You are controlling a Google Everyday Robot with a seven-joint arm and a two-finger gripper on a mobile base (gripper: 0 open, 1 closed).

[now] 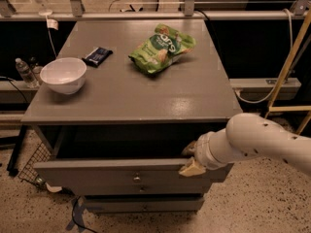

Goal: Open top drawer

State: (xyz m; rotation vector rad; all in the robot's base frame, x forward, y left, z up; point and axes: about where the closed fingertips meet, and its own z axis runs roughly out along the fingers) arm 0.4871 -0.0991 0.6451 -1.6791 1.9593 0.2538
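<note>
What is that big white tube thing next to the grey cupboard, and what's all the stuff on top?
The white tube is a robot's arm. At its end is a pincer for grabbing. It sits at the right end of the top drawer, by its upper edge. That drawer is pulled out a little, so you see a dark gap above it. One camera looks down at the grey cabinet from the front. On top lie a white bowl, a small dark packet and a green snack bag. The pincer is holding the top edge of the drawer front.
</note>
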